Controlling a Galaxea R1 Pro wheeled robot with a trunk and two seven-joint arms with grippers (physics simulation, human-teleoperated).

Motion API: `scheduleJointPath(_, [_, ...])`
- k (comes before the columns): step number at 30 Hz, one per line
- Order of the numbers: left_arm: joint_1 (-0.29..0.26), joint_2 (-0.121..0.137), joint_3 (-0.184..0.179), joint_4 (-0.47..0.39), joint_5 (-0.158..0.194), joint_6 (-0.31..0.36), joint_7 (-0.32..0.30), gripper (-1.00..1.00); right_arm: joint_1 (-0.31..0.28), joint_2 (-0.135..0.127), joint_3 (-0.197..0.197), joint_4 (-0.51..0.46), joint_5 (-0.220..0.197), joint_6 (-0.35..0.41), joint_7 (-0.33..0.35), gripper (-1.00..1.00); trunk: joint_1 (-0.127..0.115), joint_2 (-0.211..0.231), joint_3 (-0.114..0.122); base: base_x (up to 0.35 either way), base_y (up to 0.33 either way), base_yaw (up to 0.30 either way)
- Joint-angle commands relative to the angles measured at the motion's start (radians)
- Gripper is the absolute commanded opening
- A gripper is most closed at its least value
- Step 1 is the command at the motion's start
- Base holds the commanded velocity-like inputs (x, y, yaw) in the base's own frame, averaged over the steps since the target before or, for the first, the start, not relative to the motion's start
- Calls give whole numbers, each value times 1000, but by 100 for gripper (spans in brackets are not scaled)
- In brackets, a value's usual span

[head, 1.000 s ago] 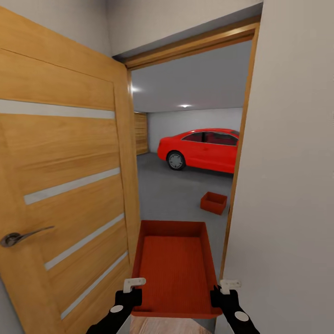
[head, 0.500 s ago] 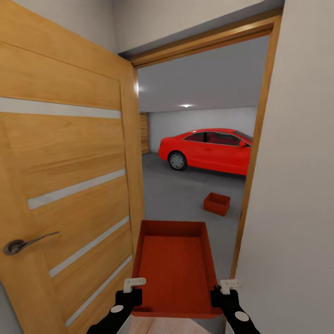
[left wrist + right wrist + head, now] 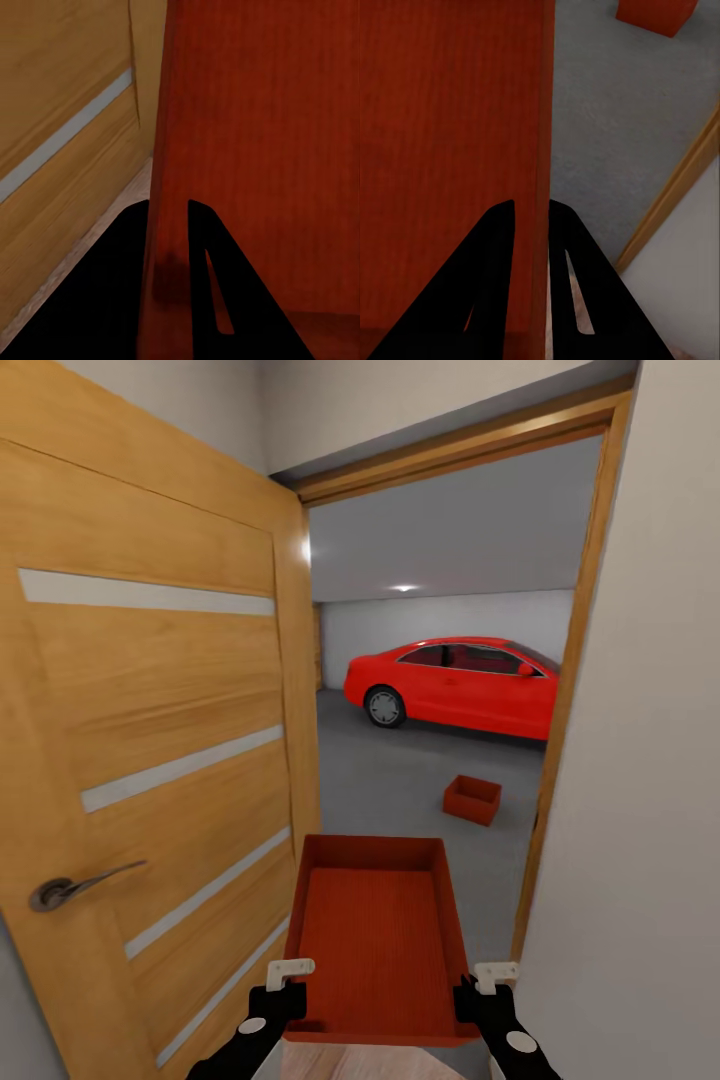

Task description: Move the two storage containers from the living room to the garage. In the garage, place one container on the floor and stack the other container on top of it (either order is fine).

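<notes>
I carry an orange-red open-topped storage container (image 3: 378, 935) in front of me, level, in the doorway. My left gripper (image 3: 284, 988) is shut on its left wall (image 3: 169, 225), and my right gripper (image 3: 478, 988) is shut on its right wall (image 3: 542, 187). Beyond the doorway, the second storage container (image 3: 472, 799) sits on the garage's dark grey concrete floor (image 3: 395, 785); its corner also appears in the right wrist view as the second container (image 3: 656, 15).
An open wooden door (image 3: 150, 760) with a lever handle (image 3: 70, 888) stands close on my left. A white wall (image 3: 640, 760) and the door frame (image 3: 560, 740) hem in the right. A red car (image 3: 455, 685) is parked deep in the garage.
The view has advanced toward the doorway and turned slightly; door and frame have slid to the right. Both grippers hold the container as before.
</notes>
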Motion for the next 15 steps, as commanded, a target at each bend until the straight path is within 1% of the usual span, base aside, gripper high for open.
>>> scheduleJointPath(1, [-2,-1,15,-37,-3,-1,-3,-100,1,0,26,2,10,-3,2,-100,0,-1,-1,0,68,0])
scheduleJointPath(15, [-2,-1,15,-37,-3,-2,-3,-100,1,1,26,2,9,-3,2,-100,0,-1,-1,0,6,0])
